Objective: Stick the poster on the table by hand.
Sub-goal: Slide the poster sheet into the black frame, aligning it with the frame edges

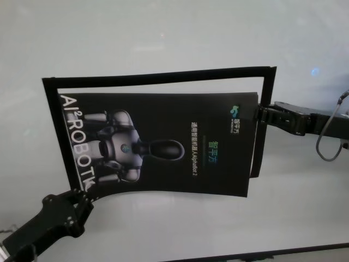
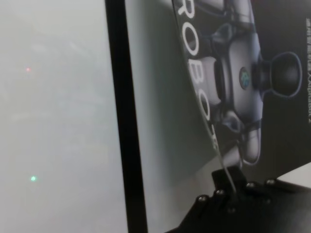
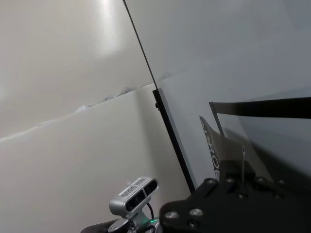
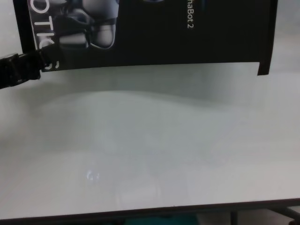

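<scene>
both claws, left claw (image 1: 82, 197) and right claw (image 1: 260, 113), pinch the poster (image 1: 174, 144) over the table (image 1: 163, 38)

Lab: bare white table (image 1: 163, 33)

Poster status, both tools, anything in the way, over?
Left tool shut on poster near-left corner. Right tool shut on far-right edge. Poster held above table, near edge bowed. Black tape strips border it.

You are looking at a wide, smooth white-grey table (image 1: 163, 33) with a thin dark near edge. Flat on it lie narrow black tape strips (image 1: 163, 76), 3 visible sides of a rectangle: far, left and right. The poster (image 1: 174, 142) inside that outline bows, casting a shadow on the tabletop.
</scene>
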